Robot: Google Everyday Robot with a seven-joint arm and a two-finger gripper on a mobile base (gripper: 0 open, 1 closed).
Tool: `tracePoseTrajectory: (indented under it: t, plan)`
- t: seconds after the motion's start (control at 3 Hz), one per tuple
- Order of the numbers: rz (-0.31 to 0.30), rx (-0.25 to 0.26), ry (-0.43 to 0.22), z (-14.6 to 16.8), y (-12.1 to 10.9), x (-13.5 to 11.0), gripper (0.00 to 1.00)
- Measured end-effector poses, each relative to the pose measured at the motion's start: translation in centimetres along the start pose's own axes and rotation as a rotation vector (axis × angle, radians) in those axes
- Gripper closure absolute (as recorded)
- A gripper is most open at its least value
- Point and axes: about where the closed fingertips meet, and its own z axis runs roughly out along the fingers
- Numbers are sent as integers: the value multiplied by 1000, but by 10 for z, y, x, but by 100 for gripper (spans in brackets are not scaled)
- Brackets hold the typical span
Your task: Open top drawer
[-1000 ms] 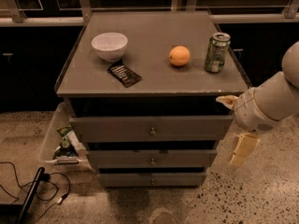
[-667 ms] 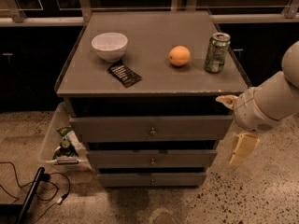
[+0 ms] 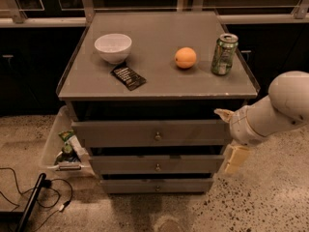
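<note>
The top drawer (image 3: 120, 132) is the widest grey front of three in the cabinet, with a small round metal knob (image 3: 158, 136) at its centre. A dark gap shows between it and the cabinet top (image 3: 159, 83). My gripper (image 3: 228, 137) is at the drawer front's right end, to the right of the knob and apart from it. It is open: one pale finger (image 3: 222, 113) points left at the drawer's upper corner, and the other (image 3: 235, 158) hangs lower beside the middle drawer (image 3: 125, 164). It holds nothing.
On the cabinet top stand a white bowl (image 3: 113, 47), a black packet (image 3: 128, 76), an orange (image 3: 185, 57) and a green can (image 3: 224, 53). A clear bin (image 3: 50, 146) with rubbish sits on the floor at the left, with cables (image 3: 19, 190) nearby. The bottom drawer (image 3: 157, 186) is narrowest.
</note>
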Motion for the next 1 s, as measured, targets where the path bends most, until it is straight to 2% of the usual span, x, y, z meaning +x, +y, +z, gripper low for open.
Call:
tracePoseTrajectory:
  t: [0.33,1.0]
  plan:
    - [-30,38,-40,37,-20,11,0]
    - [-145,90,-116,84,-61,7,0]
